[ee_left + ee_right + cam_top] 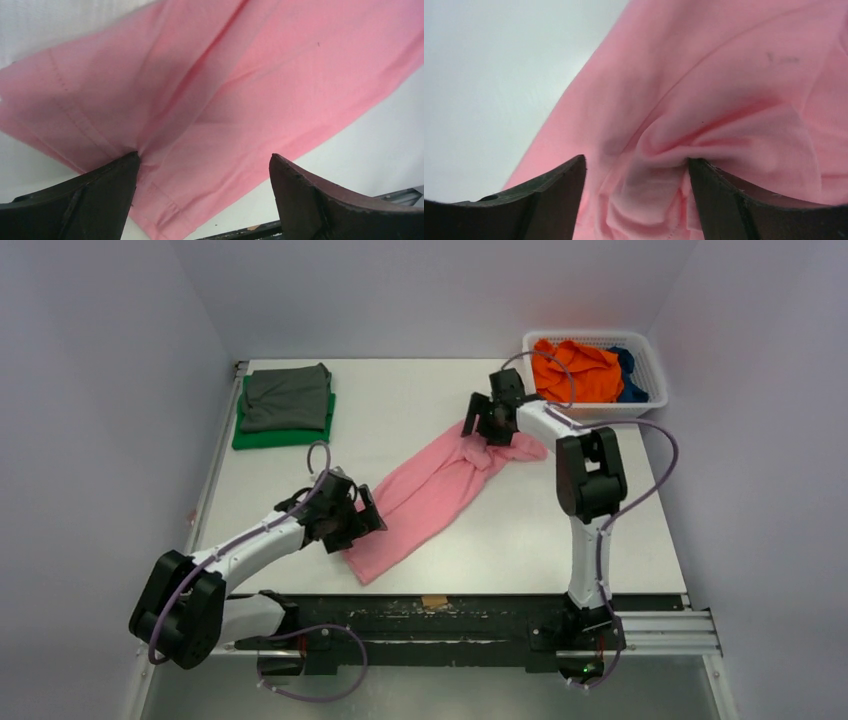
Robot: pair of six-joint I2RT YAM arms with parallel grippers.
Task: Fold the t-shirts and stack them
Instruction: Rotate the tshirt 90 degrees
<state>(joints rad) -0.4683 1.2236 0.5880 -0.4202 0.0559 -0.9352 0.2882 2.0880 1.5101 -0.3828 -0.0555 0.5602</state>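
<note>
- Overhead first: one smooth white table carries one pink shirt. It is soft thin cloth pulled into a long, creased band that runs slantwise from the near left to the far right.
- The left gripper sits at the band's near end. The right gripper sits at its far end, where the cloth bunches up.
- In the far left corner, one grey shirt is folded into a flat rectangle. It lies on top of one folded green shirt, whose edge shows along the left and near sides.
- In the far right corner stands one white plastic mesh basket. It holds one crumpled orange shirt, with one dark blue shirt tucked against its right side. That makes five shirts in all.
- From the left wrist: two dark, wedge-shaped fingers stand well apart over the pink cloth. The cloth here lies fairly flat, with a stitched hem and long shallow creases. One tip touches a crease, and the other is near the cloth's edge, with bare table beyond it.
- From the right wrist: two dark fingers are spread apart. A puckered, rounded fold of pink cloth bulges up between them, with smooth pale table to the left. I cannot tell whether the pads press the fold.
</note>
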